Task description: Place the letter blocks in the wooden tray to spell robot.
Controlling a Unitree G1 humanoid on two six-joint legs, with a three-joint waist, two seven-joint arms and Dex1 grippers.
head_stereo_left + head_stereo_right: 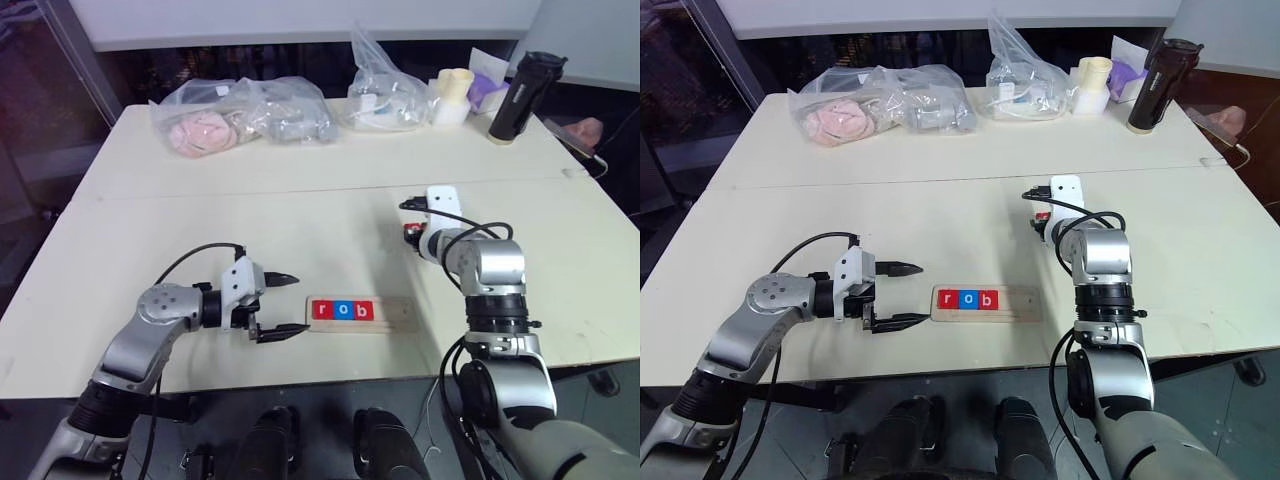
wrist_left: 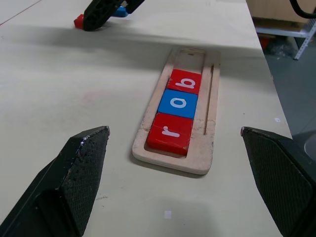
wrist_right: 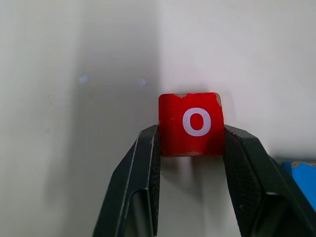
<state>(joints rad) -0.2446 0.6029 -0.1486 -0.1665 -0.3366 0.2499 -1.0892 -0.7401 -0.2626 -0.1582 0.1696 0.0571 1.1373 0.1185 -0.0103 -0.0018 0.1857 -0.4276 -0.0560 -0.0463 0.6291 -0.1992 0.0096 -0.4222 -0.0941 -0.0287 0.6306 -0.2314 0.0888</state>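
Observation:
The wooden tray lies near the table's front edge, holding three letter blocks in a row: a red r, a blue o and a red b. Its right part is bare. My left gripper stands open just off the tray's left end, with nothing between its fingers. Farther back and to the right, my right gripper is shut on a red o block that rests on the table. A blue block lies right beside it, its letter hidden.
Along the far edge sit clear plastic bags with soft items, another bag, a white cup and a black bottle. A white cable lies at the far right. A seam crosses the tabletop.

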